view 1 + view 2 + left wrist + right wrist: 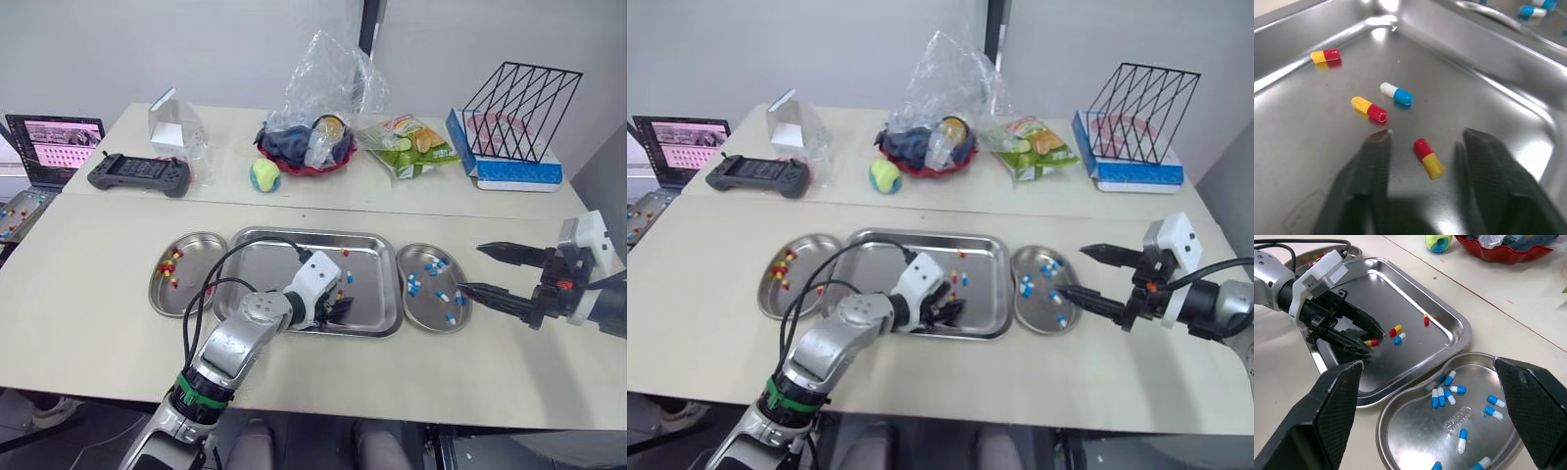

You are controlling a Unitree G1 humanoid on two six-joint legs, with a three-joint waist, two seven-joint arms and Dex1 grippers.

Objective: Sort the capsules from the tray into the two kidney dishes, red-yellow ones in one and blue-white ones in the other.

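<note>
Between my left gripper's (1425, 136) parted fingers: one red-yellow capsule (1428, 158), lying flat on the tray (294, 237) floor, touching neither tip.
Just ahead of those tips: a blue-white capsule (1396, 93) and a second red-yellow capsule (1369, 108), close together.
Left of that gripper, beside the tray: left kidney dish (196, 253), holding red-yellow capsules.
Just ahead of my right gripper (470, 268), fingers spread wide: right kidney dish (431, 315), holding blue-white capsules.
</note>
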